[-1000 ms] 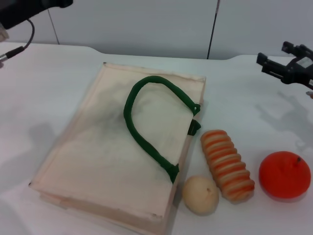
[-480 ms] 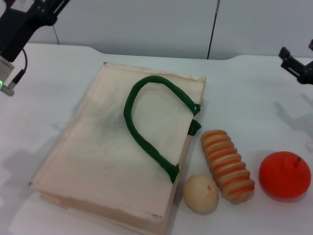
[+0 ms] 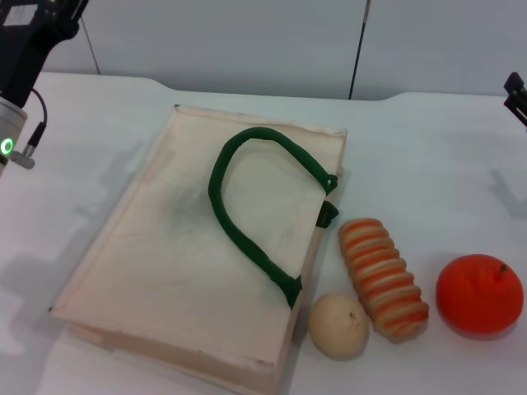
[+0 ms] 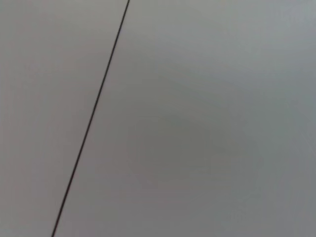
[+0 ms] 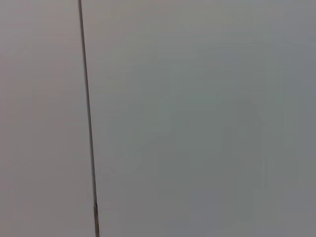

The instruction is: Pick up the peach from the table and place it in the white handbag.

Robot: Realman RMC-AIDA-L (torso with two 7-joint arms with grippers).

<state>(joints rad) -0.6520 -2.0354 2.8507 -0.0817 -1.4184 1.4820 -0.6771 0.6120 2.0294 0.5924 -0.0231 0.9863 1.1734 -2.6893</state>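
The white handbag (image 3: pixel 193 255) lies flat on the table in the head view, with its dark green handle (image 3: pixel 247 197) resting on top. No pink peach shows in any view. My left arm (image 3: pixel 25 58) is raised at the far left corner, and its gripper is out of frame. My right gripper (image 3: pixel 519 97) shows only as a dark tip at the right edge, far from the bag. Both wrist views show only a plain grey wall with a dark seam.
Right of the bag lie a beige-tan ball (image 3: pixel 338 327), a striped orange-and-cream loaf (image 3: pixel 383 278) and a bright orange fruit (image 3: pixel 479 294). The white table (image 3: pixel 428 164) ends at a grey wall behind.
My right gripper has drawn away to the right until only a tip is left in frame. My left arm has moved further into view at the top left. The objects have not moved.
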